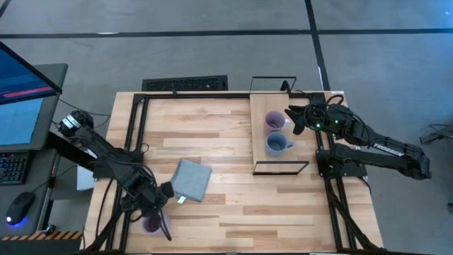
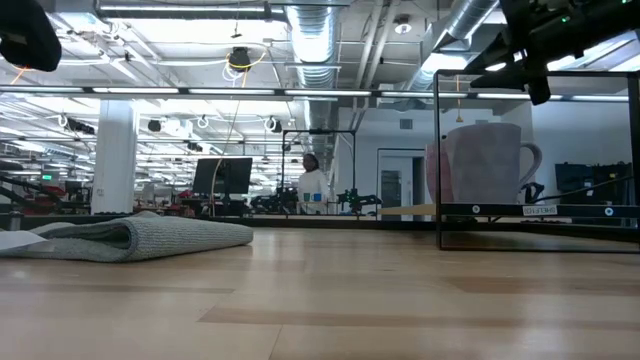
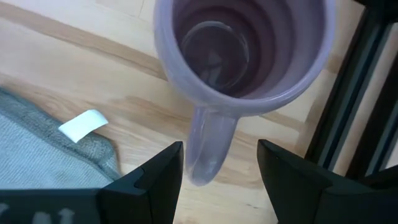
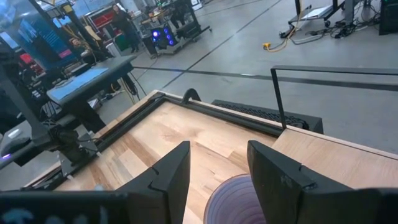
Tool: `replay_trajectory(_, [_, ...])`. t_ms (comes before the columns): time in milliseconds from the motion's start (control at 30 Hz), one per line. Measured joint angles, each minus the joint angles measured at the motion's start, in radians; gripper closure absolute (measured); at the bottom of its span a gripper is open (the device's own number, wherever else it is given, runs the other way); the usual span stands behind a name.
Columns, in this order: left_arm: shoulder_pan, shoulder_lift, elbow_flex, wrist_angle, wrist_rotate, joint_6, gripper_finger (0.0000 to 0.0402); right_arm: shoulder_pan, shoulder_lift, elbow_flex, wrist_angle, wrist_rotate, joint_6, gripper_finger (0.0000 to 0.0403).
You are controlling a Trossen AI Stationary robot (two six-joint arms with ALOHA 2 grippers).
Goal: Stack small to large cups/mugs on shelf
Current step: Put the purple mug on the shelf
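wood-striped surface (image 1: 226, 134) is carrying the shelf (image 1: 259, 113) at its right side, where a lavender mug (image 1: 274, 121) and a blue-grey mug (image 1: 277, 144) are already sitting side by side, not nested. the third mug (image 1: 151, 224), pale purple, is standing near the surface's front left corner, just beside the grey cloth (image 1: 191, 180).

the left hand (image 3: 217, 171) is hovering over that mug with its fingers spread apart, the handle (image 3: 208, 146) lying between them and nothing gripped. the right hand (image 4: 217, 168) is waiting above the lavender mug at the shelf, fingers parted and holding nothing.

the step in hand looks like the pick of the third mug. to do it well, the left hand should be lowering straight until the fingers (image 3: 158, 174) are bracketing the handle or the rim wall, then closing squarely so the mug is not twisting or tipping. the black frame rail (image 3: 348, 99) is running close by, so the approach should be staying clear of it. the cloth's edge and white tag (image 3: 83, 124) are near too; snagging them would be dragging the cloth along.
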Motion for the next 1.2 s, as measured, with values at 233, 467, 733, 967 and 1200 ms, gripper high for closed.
replay_trajectory(233, [0.0, 0.0, 0.0, 0.023, 0.019, 0.018, 0.0205, 0.0, 0.0, 0.0, 0.0, 0.0, 0.0, 0.0221])
replay_trajectory(467, [0.0, 0.004, 0.0, 0.032, 0.018, 0.019, 0.0205, 0.0, 0.001, 0.0, 0.0, 0.0, 0.0, 0.0222])
replay_trajectory(733, [0.0, 0.004, 0.0, 0.031, 0.015, 0.018, 0.0254, 0.0, 0.002, 0.0, -0.013, 0.0, 0.0, 0.022])
replay_trajectory(967, [0.001, 0.004, 0.0, 0.031, 0.011, 0.018, 0.0325, 0.0, 0.002, 0.0, -0.037, 0.0, 0.0, 0.0223])
replay_trajectory(1200, [0.01, 0.004, 0.0, 0.036, 0.004, 0.017, 0.0348, 0.0, 0.002, 0.0, -0.037, 0.0, 0.0, 0.022])
